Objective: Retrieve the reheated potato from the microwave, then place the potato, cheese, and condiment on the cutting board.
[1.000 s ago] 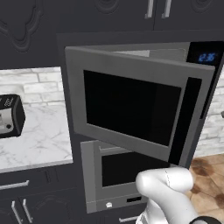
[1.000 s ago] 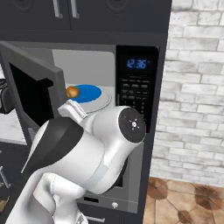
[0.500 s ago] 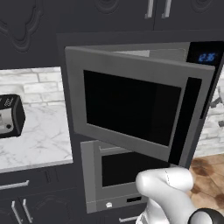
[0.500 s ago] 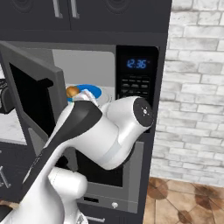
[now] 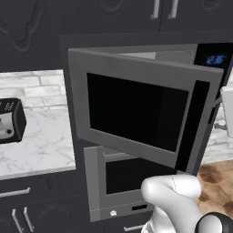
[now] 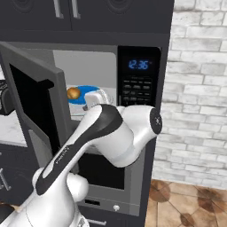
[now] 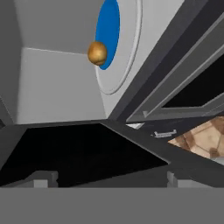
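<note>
While the door of the large built-in grey steel microwave (image 6: 88, 111) stands swung wide, its dark glass pane (image 5: 136, 111) reads as a flat, glossy black rectangle set in a matte grey frame. Beside the cavity sits a black keypad panel with a blue digital display (image 6: 138, 64). Inside, pale smooth walls enclose a round white turntable with a bright blue disc (image 7: 109, 30) at its centre.

On that blue disc rests the small, roundish orange-brown potato (image 7: 97, 52), its golden skin smooth and faintly shiny; from the right base camera it shows as a small lump (image 6: 73, 93) at the plate's left edge. It lies well ahead of the fingers, apart from them, with the blue disc and turntable between.

The white arm's two-finger gripper (image 7: 107, 178) is spread wide and holds nothing; its grey finger tips (image 7: 43, 178) stand far apart at the microwave's front lip.

Off to the left of the fingers, a boxy black-and-silver toaster (image 5: 11, 120) sits on a veined white marble counter (image 5: 41, 150), backed by pale brick tiling.
</note>
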You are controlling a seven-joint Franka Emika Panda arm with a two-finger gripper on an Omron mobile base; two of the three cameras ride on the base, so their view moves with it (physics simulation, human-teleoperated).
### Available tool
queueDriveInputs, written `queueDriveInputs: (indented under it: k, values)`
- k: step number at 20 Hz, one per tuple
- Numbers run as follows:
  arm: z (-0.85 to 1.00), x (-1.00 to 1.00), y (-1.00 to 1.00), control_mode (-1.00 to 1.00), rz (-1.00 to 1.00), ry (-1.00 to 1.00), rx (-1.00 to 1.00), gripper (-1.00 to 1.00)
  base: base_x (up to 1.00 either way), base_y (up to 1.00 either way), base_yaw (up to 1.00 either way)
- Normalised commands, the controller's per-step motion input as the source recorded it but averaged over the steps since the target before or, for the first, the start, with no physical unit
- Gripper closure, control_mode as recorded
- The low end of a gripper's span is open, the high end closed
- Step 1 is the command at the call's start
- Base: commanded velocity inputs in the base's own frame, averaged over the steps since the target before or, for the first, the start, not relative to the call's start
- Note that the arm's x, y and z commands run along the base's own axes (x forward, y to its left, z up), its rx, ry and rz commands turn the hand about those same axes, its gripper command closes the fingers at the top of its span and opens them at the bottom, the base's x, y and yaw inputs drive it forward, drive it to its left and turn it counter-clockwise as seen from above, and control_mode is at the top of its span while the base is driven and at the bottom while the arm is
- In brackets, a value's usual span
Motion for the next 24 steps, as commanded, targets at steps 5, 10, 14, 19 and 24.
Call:
queueDriveInputs:
  k: [5, 10, 14, 19, 24]
  values:
    - [-0.02, 0.31, 0.26, -1.00, 0.00, 0.08, 0.03, -1.00, 0.00, 0.00, 0.00]
    - [-0.08, 0.18, 0.21, -1.00, 0.00, 0.18, 0.12, -1.00, 0.00, 0.00, 0.00]
    - [-0.03, -0.02, 0.21, -1.00, 0.03, 0.25, 0.21, -1.00, 0.00, 0.00, 0.00]
    - [-0.02, -0.14, 0.26, -1.00, 0.11, 0.17, 0.19, -1.00, 0.00, 0.00, 0.00]
    - [0.00, -0.31, 0.17, -1.00, 0.17, 0.13, 0.14, -1.00, 0.00, 0.00, 0.00]
